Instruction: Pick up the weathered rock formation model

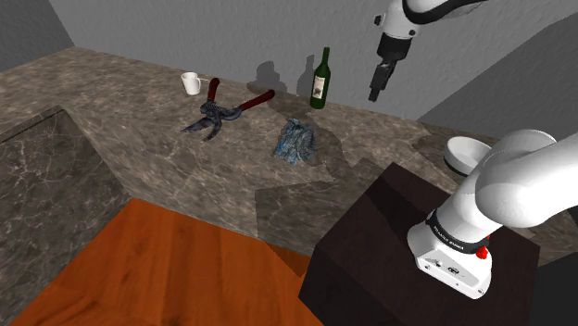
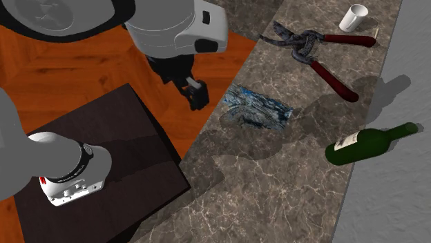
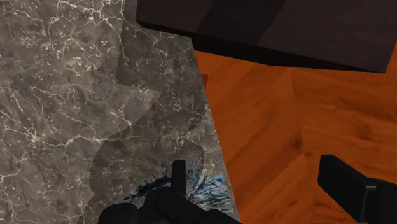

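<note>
The bumpy blue-grey rock model [image 1: 296, 141] lay flat on the brown stone counter [image 1: 139, 102] with pale veins, near red-handled garden shears [image 1: 227, 106]. The black gripper [image 1: 375, 93] hung high up, jaws apart.

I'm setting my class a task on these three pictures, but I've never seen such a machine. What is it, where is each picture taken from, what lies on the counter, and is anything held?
It is a white robot arm standing on a dark box, ending in a black two-finger gripper. One picture looks over the arm's shoulder, one looks steeply down from above, and one comes from a camera on the hand. On the stone-patterned counter are a white mug, red-handled pruning shears, an upright green bottle, a white bowl and a bluish rock model. The gripper hangs above the counter's edge, fingers apart, holding nothing.
</note>
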You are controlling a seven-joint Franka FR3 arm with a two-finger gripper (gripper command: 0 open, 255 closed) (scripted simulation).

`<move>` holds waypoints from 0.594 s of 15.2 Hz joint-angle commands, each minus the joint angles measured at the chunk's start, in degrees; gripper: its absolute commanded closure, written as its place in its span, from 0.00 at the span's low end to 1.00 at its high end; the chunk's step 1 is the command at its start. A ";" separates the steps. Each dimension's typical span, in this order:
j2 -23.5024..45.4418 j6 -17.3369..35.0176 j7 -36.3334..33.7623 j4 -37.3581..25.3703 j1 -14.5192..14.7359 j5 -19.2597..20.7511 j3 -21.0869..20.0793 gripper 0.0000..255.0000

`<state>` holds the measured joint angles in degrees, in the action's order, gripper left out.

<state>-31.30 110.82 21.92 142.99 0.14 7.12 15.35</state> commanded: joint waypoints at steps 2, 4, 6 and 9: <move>6.34 6.34 4.56 -1.01 0.91 -1.31 3.31 0.00; 10.69 9.97 7.97 -2.15 1.67 -2.91 5.45 0.00; 15.29 13.28 11.76 -3.67 2.54 -5.22 7.49 0.00; 22.64 17.46 18.25 -6.70 3.84 -10.17 10.14 0.00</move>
<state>-11.42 126.60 37.68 137.37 3.51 -1.15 24.52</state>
